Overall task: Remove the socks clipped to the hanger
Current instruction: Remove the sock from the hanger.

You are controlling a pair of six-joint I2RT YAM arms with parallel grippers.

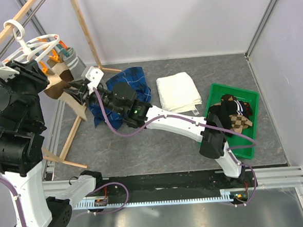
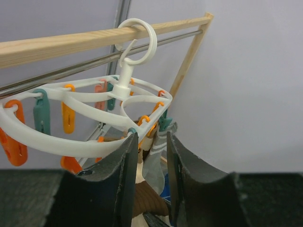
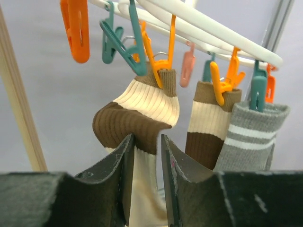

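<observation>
The white round hanger (image 1: 40, 44) hangs by its hook from the wooden rack at the far left; it also shows in the left wrist view (image 2: 71, 144) and the right wrist view (image 3: 213, 35). Three socks hang from its pins: two brown-and-cream socks (image 3: 142, 101) (image 3: 208, 123) and a grey striped sock (image 3: 248, 137). My right gripper (image 3: 147, 137) reaches across the table (image 1: 74, 90); its jaws are part open at the left brown-and-cream sock below its orange pin. My left gripper (image 2: 151, 137) sits just under the hanger's rim (image 1: 38, 66), slightly open and empty.
A green bin (image 1: 232, 90) at the right holds several socks (image 1: 236, 116). A blue plaid shirt (image 1: 134, 81) and a folded white towel (image 1: 178, 91) lie on the grey table. Wooden rack poles (image 1: 87, 32) stand around the hanger.
</observation>
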